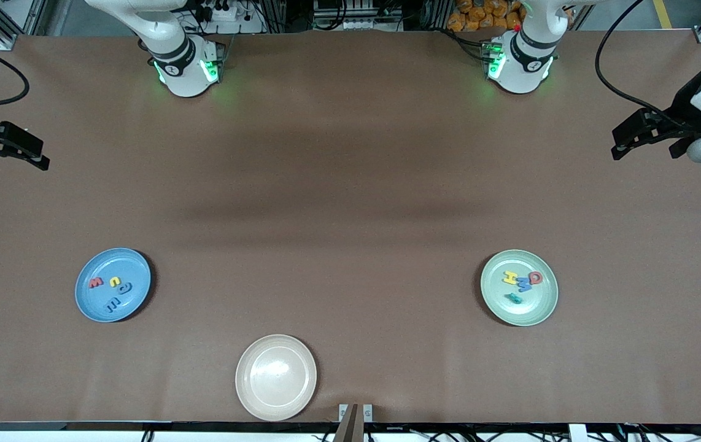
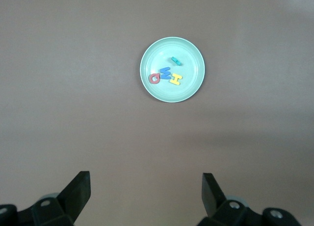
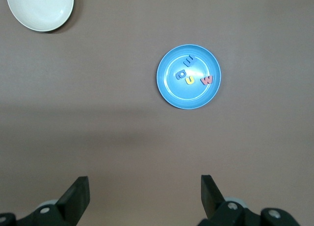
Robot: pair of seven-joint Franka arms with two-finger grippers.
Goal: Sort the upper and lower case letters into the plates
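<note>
Cream plate [image 1: 275, 377] empty; lettered plates [image 1: 113, 284] well apart from both raised end effectors [image 1: 639, 136]

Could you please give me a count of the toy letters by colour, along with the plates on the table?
Red letters: 2, one in the blue plate, one in the mint green plate
Yellow letters: 2, one in each of those plates
Blue letters: 3, two in the blue plate, one in the mint green plate
Teal letters: 1, in the mint green plate
Plates: 3, counting the cream plate, which holds nothing
Total: 8 letters, 3 plates
</note>
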